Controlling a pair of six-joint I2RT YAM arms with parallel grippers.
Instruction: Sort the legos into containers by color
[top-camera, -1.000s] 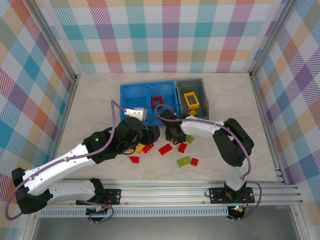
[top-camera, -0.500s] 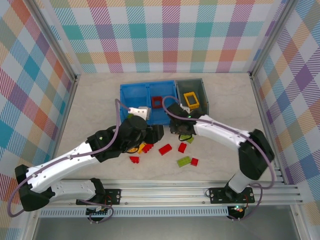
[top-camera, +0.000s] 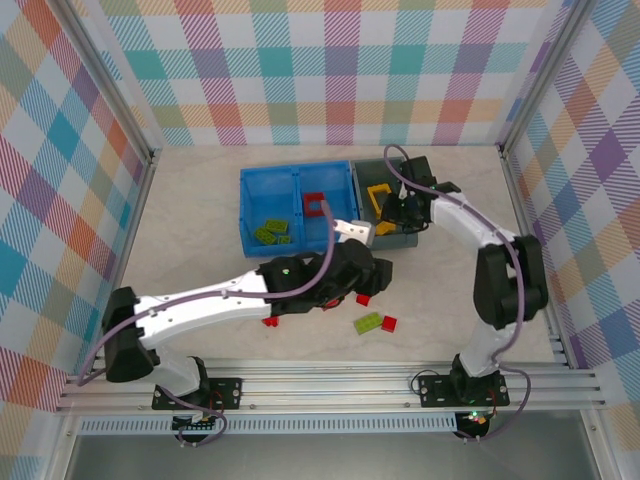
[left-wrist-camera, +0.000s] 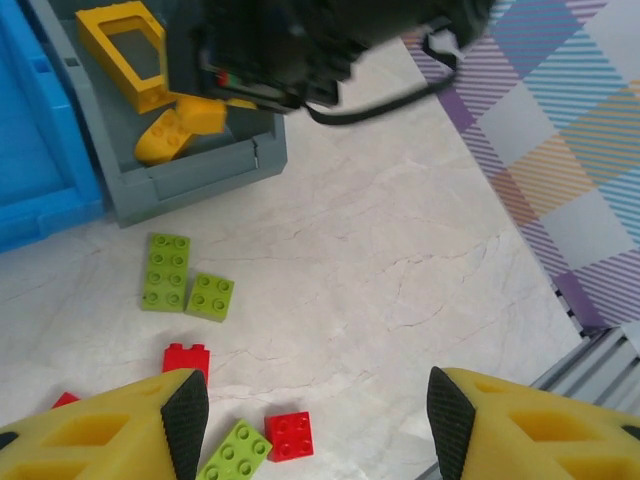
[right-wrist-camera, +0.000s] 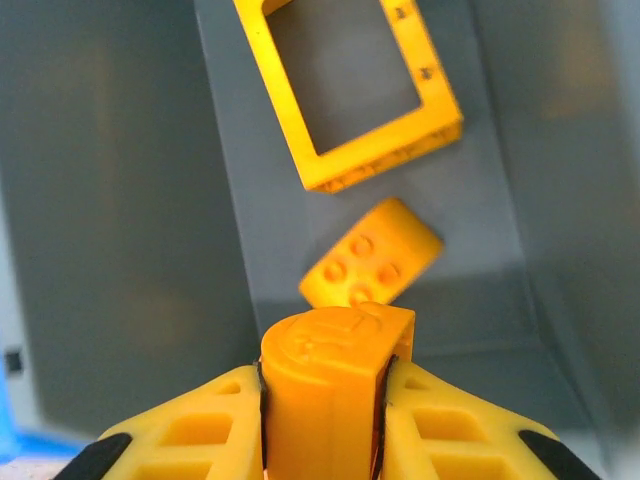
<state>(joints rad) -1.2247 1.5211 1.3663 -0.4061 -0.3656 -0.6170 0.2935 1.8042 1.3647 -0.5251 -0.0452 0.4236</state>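
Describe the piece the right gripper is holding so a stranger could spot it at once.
Find the grey bin beside the blue bin; the right gripper hangs over it. Pinched in its fingers is a round yellow piece without studs, unlike the hollow frame and studded brick lying below.

blue bin (top-camera: 244, 208) | grey bin (left-wrist-camera: 190, 178) | yellow round brick (right-wrist-camera: 325, 400) | plaid walls (top-camera: 330, 70)

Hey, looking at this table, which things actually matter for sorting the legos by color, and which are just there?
Part of the job: blue bin, grey bin, yellow frame, yellow brick, round yellow piece in the right pincer, red frame, loose green bricks, loose red brick.
Just there: checked walls, metal rail.
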